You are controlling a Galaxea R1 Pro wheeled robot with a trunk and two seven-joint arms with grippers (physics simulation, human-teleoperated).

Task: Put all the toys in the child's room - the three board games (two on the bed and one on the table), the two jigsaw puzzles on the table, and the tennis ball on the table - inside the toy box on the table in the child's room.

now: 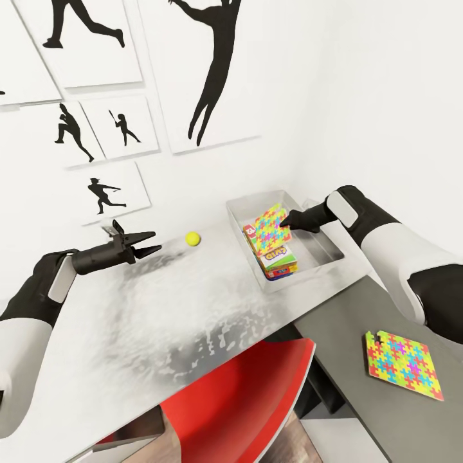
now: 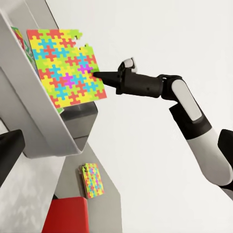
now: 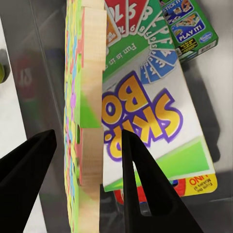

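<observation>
Yellow-green tennis ball [image 1: 192, 238] lies on the pale table [image 1: 161, 321], just right of the left gripper [image 1: 149, 244], whose fingers stand apart, empty and aimed at it. Farther right, in the toy box [image 1: 241, 209], the right gripper [image 1: 287, 223] stands open around a jigsaw puzzle [image 1: 270, 229] on edge above stacked board games [image 1: 278, 257]; its jaws do not clamp it. A second puzzle [image 1: 403, 364] lies flat, near right.

Arms: white shells, black joints.
Wrist links: black, each with a white oval panel.
Left gripper [image 1: 152, 243]: black, two tapered pointed fingers.
Right gripper [image 1: 283, 223]: black, same tapered form.
</observation>
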